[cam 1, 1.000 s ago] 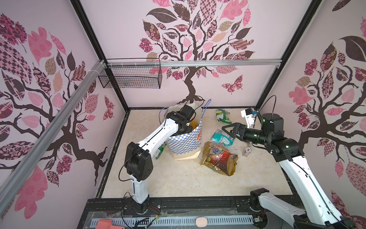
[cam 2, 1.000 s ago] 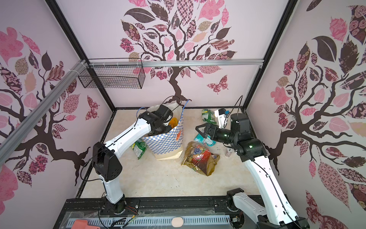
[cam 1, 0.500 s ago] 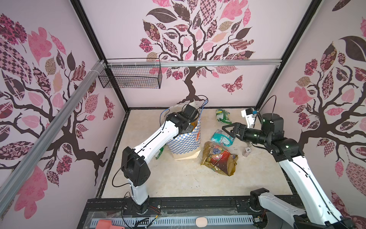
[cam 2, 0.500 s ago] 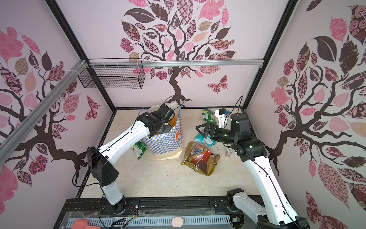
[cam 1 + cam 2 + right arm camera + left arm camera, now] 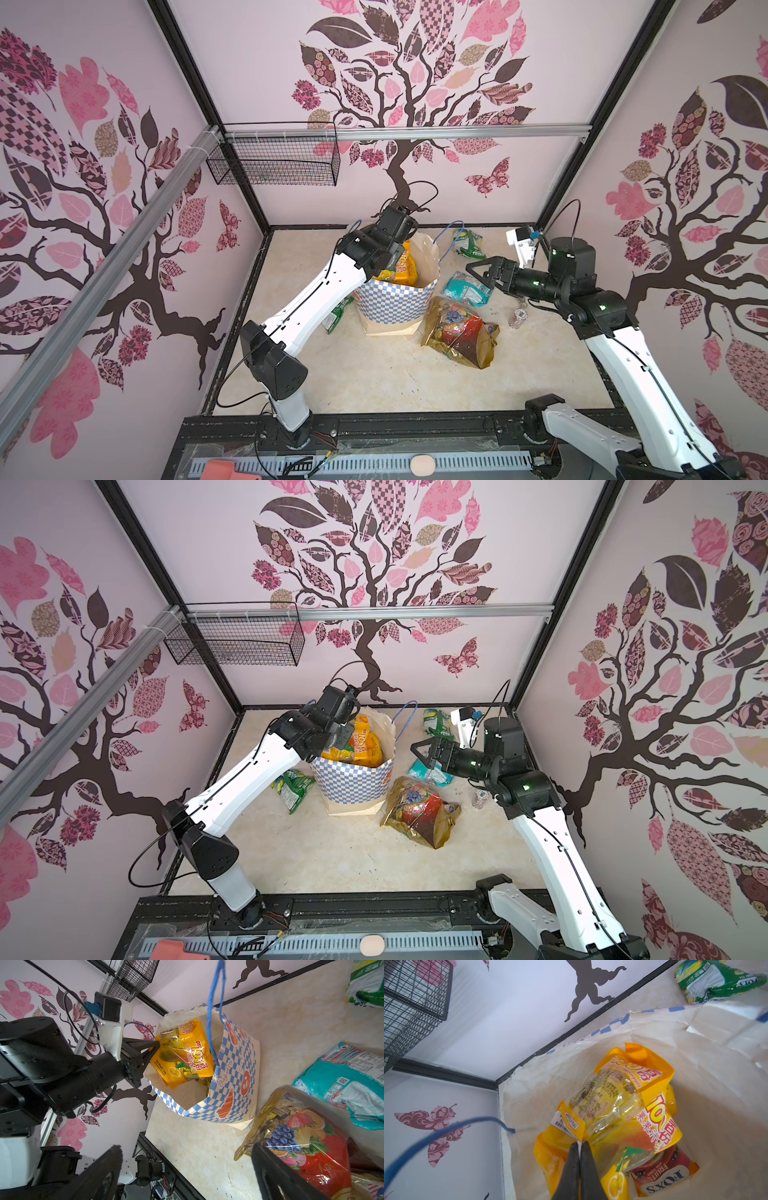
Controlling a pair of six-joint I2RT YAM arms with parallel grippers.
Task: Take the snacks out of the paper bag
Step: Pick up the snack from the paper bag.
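Your left gripper (image 5: 579,1144) is clamped on a corner seam of the crinkly orange-yellow foil snack packet (image 5: 623,1105), which stands half out of the blue-and-white checked paper bag (image 5: 395,305). That thin-edge pinch likely lets it slide clear. Your right gripper (image 5: 473,270) hovers empty, jaws apart, near the shiny teal snack packet (image 5: 467,289).

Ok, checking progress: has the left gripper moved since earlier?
Yes: left gripper, shut on the orange packet, has risen toward the painted trunk in both top views.
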